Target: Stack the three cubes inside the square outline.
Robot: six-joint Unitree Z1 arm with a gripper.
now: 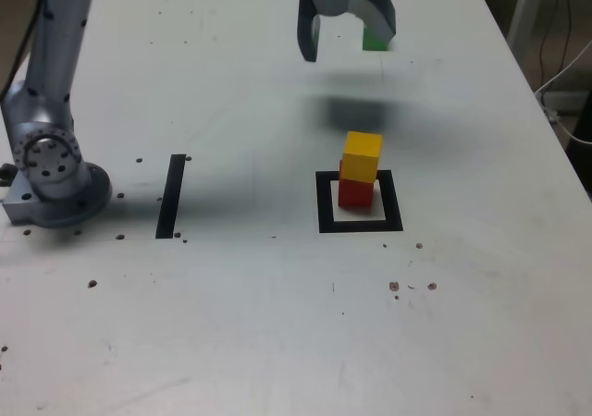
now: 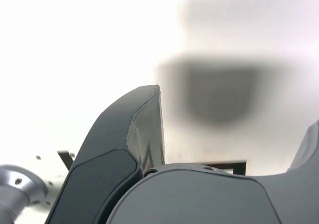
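Note:
A yellow cube (image 1: pixel 362 155) sits on a red cube (image 1: pixel 355 192) inside the black square outline (image 1: pixel 324 203), slightly twisted on it. Farther back, a green cube (image 1: pixel 375 39) rests on the table, partly hidden behind one finger. My gripper (image 1: pixel 347 46) hangs above the table beyond the stack, open, with nothing between its fingers; its shadow falls between it and the stack. In the wrist view the gripper (image 2: pixel 237 107) also stands wide open, with one dark finger (image 2: pixel 129 134) large in front and a blurred dark shadow on the white table.
The arm's grey base (image 1: pixel 51 176) stands at the exterior view's left. A straight narrow black strip (image 1: pixel 171 196) lies beside it. Small dark specks dot the white table (image 1: pixel 277 324). Cables hang off the table's right edge.

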